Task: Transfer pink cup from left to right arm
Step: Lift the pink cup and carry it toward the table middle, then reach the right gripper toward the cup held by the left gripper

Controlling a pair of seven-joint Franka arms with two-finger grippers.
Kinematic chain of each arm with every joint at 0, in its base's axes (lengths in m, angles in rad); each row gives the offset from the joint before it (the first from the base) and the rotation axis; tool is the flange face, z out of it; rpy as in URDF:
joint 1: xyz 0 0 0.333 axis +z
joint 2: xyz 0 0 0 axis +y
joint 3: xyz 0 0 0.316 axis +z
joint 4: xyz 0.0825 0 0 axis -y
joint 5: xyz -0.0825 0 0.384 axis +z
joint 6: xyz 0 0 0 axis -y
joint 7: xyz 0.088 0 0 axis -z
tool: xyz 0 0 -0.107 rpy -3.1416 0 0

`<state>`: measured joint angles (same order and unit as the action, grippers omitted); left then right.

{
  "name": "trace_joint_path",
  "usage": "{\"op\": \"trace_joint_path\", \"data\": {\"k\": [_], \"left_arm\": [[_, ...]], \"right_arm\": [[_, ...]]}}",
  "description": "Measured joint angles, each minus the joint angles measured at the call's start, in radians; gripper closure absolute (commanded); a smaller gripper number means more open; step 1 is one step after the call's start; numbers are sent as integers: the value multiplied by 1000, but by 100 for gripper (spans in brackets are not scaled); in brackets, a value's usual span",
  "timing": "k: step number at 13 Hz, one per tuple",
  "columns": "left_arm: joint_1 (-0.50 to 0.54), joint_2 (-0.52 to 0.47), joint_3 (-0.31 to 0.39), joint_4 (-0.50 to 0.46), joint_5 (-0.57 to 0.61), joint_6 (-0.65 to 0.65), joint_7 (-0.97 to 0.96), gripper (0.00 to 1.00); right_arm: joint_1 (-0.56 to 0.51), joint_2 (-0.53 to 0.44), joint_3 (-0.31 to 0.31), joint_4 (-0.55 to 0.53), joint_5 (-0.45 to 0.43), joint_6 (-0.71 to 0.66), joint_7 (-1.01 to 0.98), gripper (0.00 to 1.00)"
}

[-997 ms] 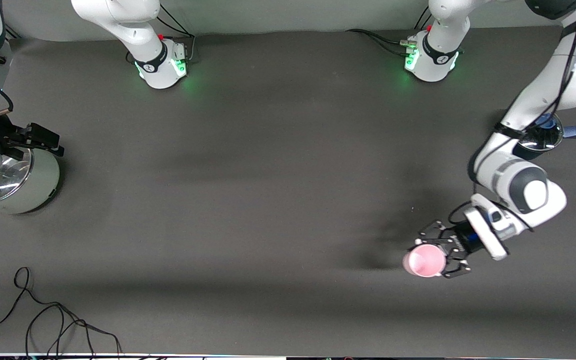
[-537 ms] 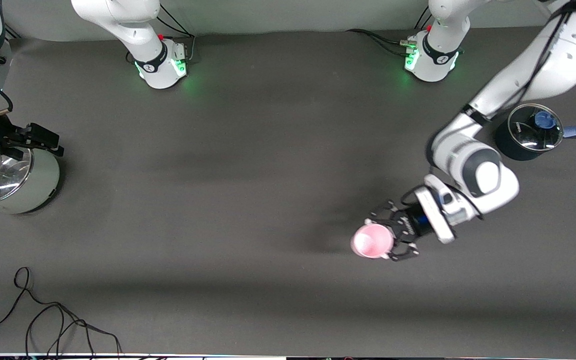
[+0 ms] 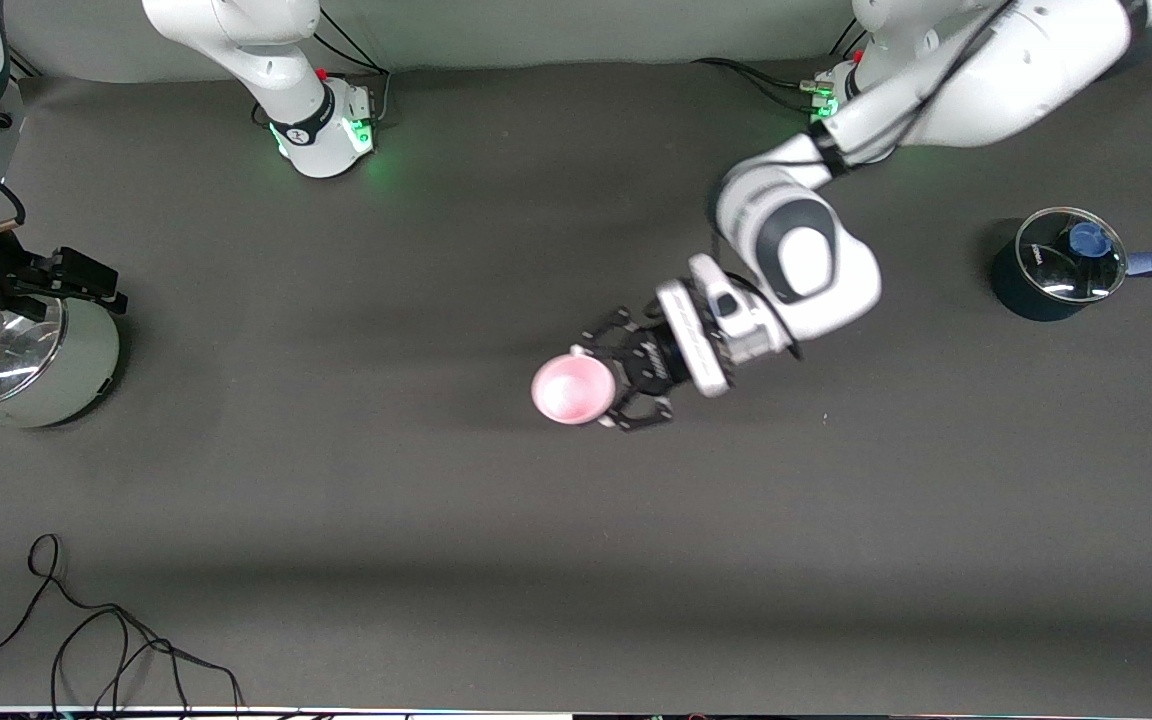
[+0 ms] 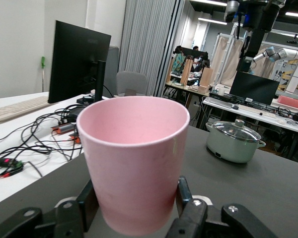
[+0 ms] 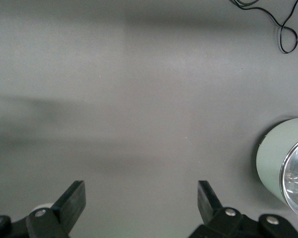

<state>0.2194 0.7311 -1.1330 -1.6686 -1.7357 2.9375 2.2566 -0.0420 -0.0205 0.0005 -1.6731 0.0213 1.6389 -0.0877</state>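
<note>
One pink cup, likely light and slick, sits clamped low in the left gripper over mid-table; its bare upper wall suits the waiting right gripper, spread wide beside the green pot.
</note>
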Motion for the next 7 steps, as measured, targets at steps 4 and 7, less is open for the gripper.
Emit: {"op": "trace_joint_path", "data": {"k": [4,7], "left_arm": [[-117,0,0,76,-20,101,-8,100],[-120,0,12,87,-21,103,-9,100]], "right_arm": [[8,9,15,2,113,3,181,0],[48,29,32,33,142,9,345,0]]}}
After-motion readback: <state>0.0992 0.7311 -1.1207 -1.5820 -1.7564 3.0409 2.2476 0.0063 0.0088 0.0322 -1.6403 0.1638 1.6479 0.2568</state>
